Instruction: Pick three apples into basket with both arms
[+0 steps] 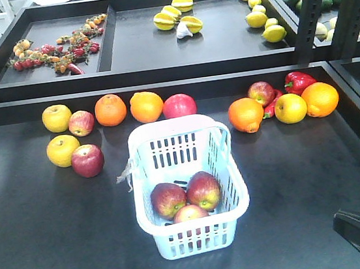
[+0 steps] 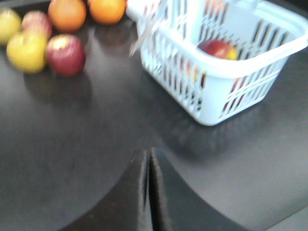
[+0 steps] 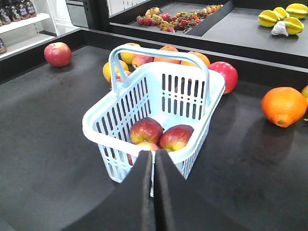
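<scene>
Three apples (image 1: 187, 199) lie in the basket (image 1: 223, 139), which stands near the middle of the table (image 1: 41, 237), closer to its front edge. The job looks done. Both the left gripper (image 2: 148, 185) and the right gripper (image 3: 154, 185) are pressed closed and hold nothing. The right one sits well clear of the basket, off to its front right. The third apple is half hidden behind the basket's front wall. The left wrist view is blurry.
</scene>
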Controlling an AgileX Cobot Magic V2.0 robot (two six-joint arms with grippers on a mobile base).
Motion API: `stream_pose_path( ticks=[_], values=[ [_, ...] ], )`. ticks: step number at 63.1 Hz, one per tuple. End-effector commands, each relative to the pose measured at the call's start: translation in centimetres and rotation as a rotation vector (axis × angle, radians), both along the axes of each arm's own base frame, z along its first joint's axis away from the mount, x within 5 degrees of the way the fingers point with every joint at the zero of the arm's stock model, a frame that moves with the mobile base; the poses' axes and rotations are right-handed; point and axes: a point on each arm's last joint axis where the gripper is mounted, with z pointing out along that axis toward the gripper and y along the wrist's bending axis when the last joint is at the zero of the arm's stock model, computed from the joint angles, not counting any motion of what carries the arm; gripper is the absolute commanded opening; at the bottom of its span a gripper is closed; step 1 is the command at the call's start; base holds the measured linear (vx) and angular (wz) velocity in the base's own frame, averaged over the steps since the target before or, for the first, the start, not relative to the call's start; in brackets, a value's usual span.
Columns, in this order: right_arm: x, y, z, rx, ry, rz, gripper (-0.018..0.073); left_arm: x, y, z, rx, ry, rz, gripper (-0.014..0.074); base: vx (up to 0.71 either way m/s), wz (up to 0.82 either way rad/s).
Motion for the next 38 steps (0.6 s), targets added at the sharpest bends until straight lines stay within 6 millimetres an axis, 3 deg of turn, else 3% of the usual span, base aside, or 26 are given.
stream_pose_path(
  ticks=[1,8,21,38],
  values=[
    [0.3,-0.2,1.2,0.032,-0.053,-0.036,-0.0004,0.4,0.2,-0.3,-0.095,-0.084,0.068,-0.0008,0.0,0.0],
    [0.3,-0.2,1.2,0.032,-0.053,-0.036,-0.0004,0.3,0.4,-1.6,-0.09,-0.096,0.075,-0.0008,0.0,0.0],
    [0.3,-0.2,1.2,0.031,-0.051,-0.034,-0.0004,-0.1,0.7,-0.3,0.005,-0.298,0.042,-0.0008,0.0,0.0],
    [0.3,-0.2,1.2,0.031,-0.051,-0.034,-0.0004,-1.5,2.7,0.4,0.007,-0.445,0.295,-0.0008,0.0,0.0]
  ],
)
